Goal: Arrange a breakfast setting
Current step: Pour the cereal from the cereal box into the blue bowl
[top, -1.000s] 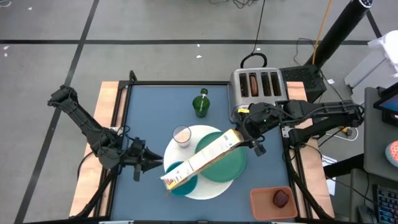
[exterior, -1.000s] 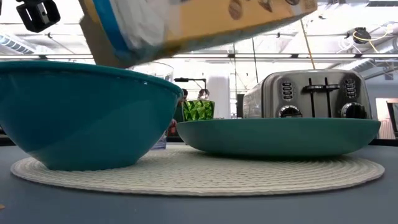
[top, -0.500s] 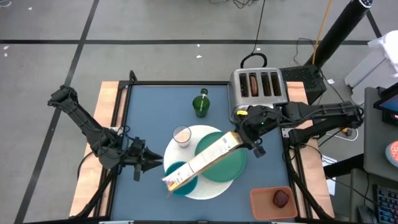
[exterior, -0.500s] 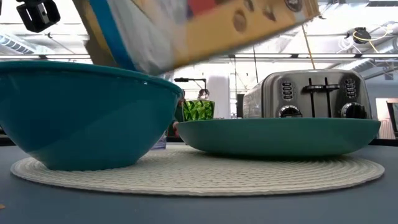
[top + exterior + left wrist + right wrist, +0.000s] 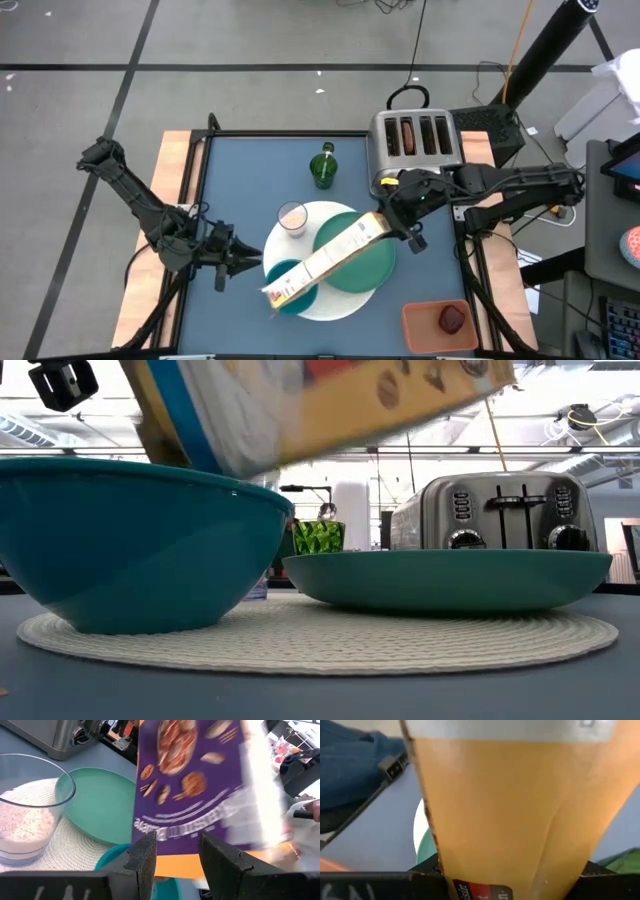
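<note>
- The right hand [image 5: 400, 222] gripped one end of a cereal box [image 5: 325, 258], tilted with its open end over the teal bowl [image 5: 295, 288].
- Bowl and green plate [image 5: 365, 265] sat on the white round mat [image 5: 335, 305] mid-worktop, the milk glass [image 5: 292, 217] at its rim.
- The left hand [image 5: 250, 262] hovered near the worktop's left edge, fingers narrowly parted, holding nothing.
- A dark-red fruit [image 5: 453, 318] lay in an orange tray [image 5: 415, 330] at the worktop's near right corner.

right gripper [image 5: 402, 222] holding cereal box [image 5: 325, 257] tilted over teal bowl [image 5: 292, 292], green plate [image 5: 368, 268] beside

A lab or workshop is indicated: taped concrete floor [image 5: 250, 60], loose cables [image 5: 415, 45], a framed test table [image 5: 250, 180], open ceiling with strip lights [image 5: 560, 390].
</note>
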